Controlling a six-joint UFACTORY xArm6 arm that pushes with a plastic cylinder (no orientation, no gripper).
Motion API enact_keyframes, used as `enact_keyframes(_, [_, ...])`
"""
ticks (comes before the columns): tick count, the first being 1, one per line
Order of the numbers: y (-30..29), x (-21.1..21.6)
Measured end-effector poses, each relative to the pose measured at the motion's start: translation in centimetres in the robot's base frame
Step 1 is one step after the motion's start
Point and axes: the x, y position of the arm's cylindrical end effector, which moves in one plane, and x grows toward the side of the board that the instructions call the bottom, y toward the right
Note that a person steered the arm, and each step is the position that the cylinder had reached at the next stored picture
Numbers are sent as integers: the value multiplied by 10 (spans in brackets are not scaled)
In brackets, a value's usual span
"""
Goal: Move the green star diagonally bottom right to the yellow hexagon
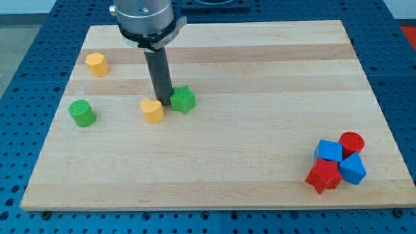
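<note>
The green star (184,100) lies on the wooden board (247,136), left of centre. My tip (164,106) stands right at its left side, between it and a yellow heart-shaped block (152,110), close to both. The yellow hexagon (97,64) sits near the view's upper left, well away from the star.
A green cylinder (82,113) stands near the board's left edge. At the view's bottom right, two blue blocks (329,151) (353,169), a red cylinder (351,142) and a red star (323,176) form a tight cluster. The arm's metal head (145,19) hangs over the board's top.
</note>
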Motion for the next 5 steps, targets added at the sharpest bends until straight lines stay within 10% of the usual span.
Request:
enact_keyframes(2, [3, 40])
enact_keyframes(5, [111, -60])
